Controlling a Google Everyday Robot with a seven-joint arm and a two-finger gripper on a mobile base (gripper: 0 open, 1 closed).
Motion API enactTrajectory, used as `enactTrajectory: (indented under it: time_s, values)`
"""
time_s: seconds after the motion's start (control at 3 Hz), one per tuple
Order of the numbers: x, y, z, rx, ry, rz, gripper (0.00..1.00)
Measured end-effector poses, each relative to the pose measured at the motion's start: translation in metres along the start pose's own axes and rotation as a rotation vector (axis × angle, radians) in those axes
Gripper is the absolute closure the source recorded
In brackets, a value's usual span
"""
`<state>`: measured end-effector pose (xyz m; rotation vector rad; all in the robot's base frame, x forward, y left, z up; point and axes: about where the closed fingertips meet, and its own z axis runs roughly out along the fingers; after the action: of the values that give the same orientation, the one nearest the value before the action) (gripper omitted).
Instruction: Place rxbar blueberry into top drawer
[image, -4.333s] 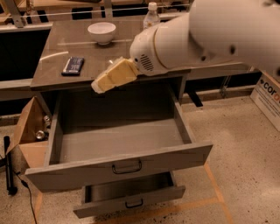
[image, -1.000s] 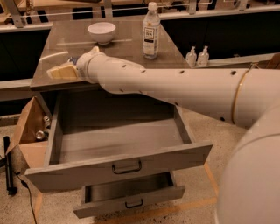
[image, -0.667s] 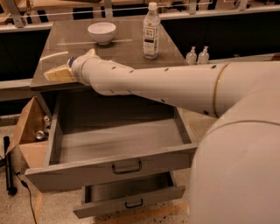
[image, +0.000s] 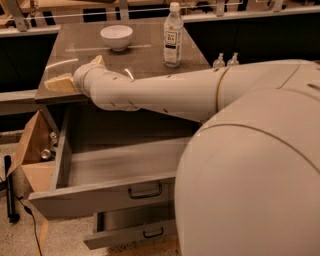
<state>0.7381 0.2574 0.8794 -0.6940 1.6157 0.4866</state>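
My gripper (image: 59, 82) rests low on the grey countertop (image: 150, 60) at its front left corner, with the pale arm (image: 165, 95) stretching to it from the right. The rxbar blueberry does not show; the wrist and gripper cover the spot on the counter's left side. The top drawer (image: 95, 196) is pulled far out below the counter, with a dark bar handle (image: 145, 191) on its front. Its grey inside (image: 125, 161) holds nothing that I can see. My arm hides the drawer's right part.
A white bowl (image: 116, 36) and a clear water bottle (image: 173, 35) stand at the back of the counter. The lower drawer (image: 130, 233) is slightly open. A cardboard box (image: 31, 145) stands left of the drawers. Two small bottles (image: 226, 60) stand behind on the right.
The gripper moved from above the open drawer to the counter's front left, covering the dark bar. Over the last second it stays there while the arm fills more of the right side.
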Motion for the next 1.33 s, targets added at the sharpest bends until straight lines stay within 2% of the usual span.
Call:
enactTrajectory:
  time_s: [0.67, 1.33]
  values:
    - [0.002, -0.001, 0.012, 0.054, -0.001, -0.010, 0.00]
    - [0.022, -0.012, 0.023, 0.102, 0.066, 0.022, 0.00]
